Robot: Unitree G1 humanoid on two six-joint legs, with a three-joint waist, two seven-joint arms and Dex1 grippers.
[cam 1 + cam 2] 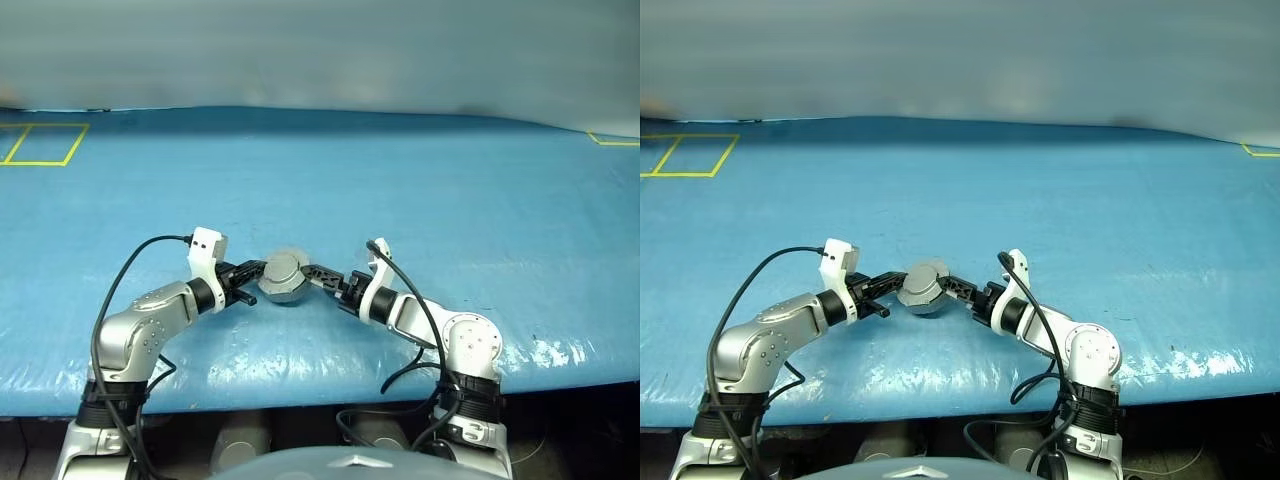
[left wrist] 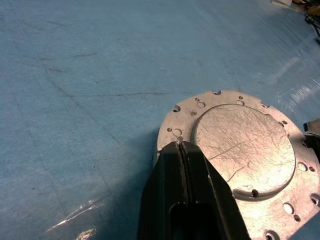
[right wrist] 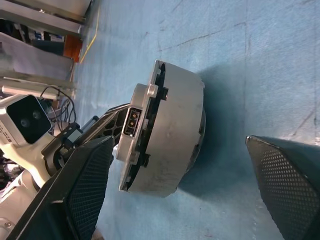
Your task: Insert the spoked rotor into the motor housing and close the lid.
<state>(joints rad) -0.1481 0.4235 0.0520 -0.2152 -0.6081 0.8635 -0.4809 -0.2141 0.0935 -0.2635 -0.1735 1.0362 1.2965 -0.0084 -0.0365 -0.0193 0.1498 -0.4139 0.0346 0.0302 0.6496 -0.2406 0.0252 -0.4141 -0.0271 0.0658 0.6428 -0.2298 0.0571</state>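
The closed left pincer [image 2: 181, 146] rested against the scratched grey unit's edge; the right pincer [image 3: 192, 192] stood wide around the round metal motor housing [image 3: 170, 135].

The motor housing [image 3: 172, 132] is a round grey metal puck with its lid [image 2: 243, 150] closed on it: a scratched plain silver-grey disc within a flange ringed by small holes. The unit rests on the blue surface, its flange edge against the tips of the shut left fingers [image 2: 172, 190], its body between the wide-spread right fingers [image 3: 85, 185].
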